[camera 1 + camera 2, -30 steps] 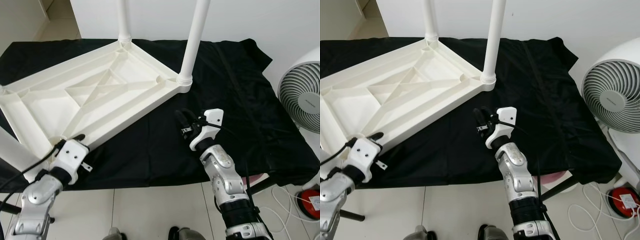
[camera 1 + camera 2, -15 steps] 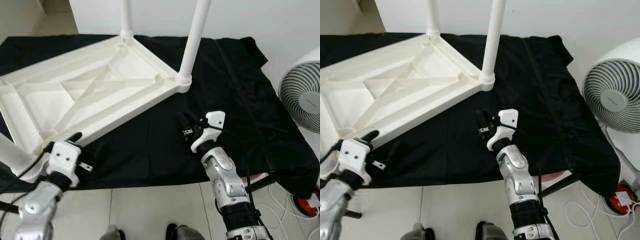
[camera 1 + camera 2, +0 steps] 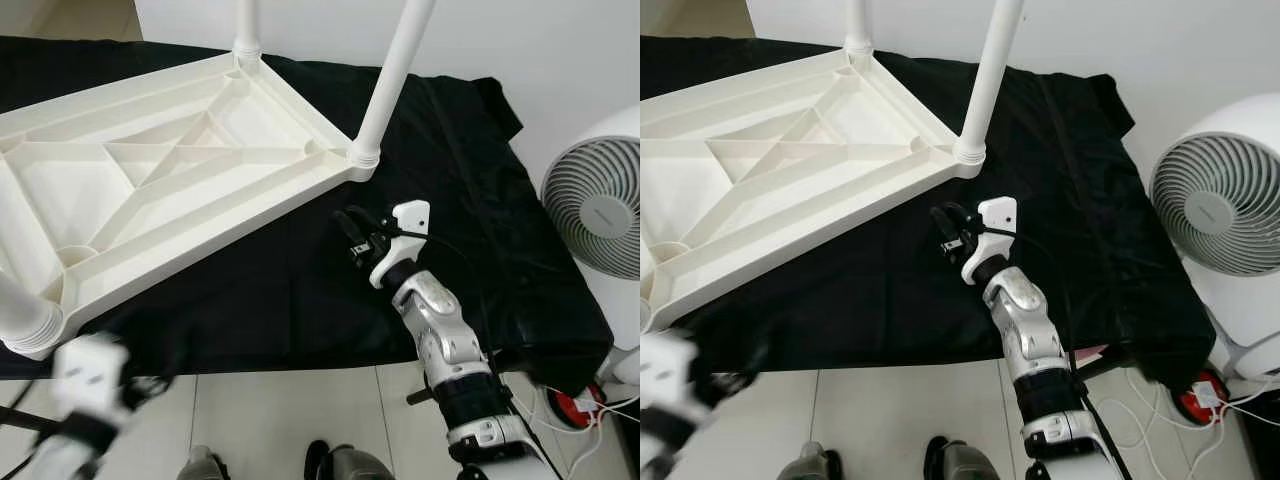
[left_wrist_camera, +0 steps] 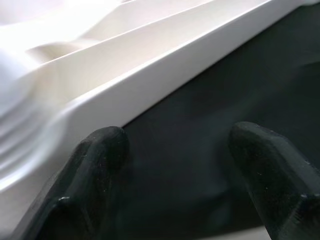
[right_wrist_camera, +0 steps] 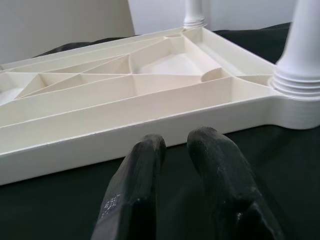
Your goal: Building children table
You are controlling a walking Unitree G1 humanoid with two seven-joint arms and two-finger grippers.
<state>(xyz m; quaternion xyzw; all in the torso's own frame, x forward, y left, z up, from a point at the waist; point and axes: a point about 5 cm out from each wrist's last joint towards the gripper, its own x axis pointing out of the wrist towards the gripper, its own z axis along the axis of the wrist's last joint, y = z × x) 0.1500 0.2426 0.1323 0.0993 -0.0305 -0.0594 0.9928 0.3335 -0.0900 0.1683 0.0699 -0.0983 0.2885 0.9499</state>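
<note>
Upturned white children's table point(image 3: 170, 190) on a black cloth point(image 3: 300, 290), both grippers just off its near rim.

You had the table lying upside down with at least three legs point(image 3: 400, 80) screwed in at the corners. Your right gripper point(image 3: 352, 232) hovered over the cloth beside the leg corner, its fingers point(image 5: 145, 165) nearly together and empty. Your left gripper point(image 4: 175, 145) was spread wide beside the table's edge, gripping nothing. A white fan point(image 3: 595, 215) stood at the right.
</note>
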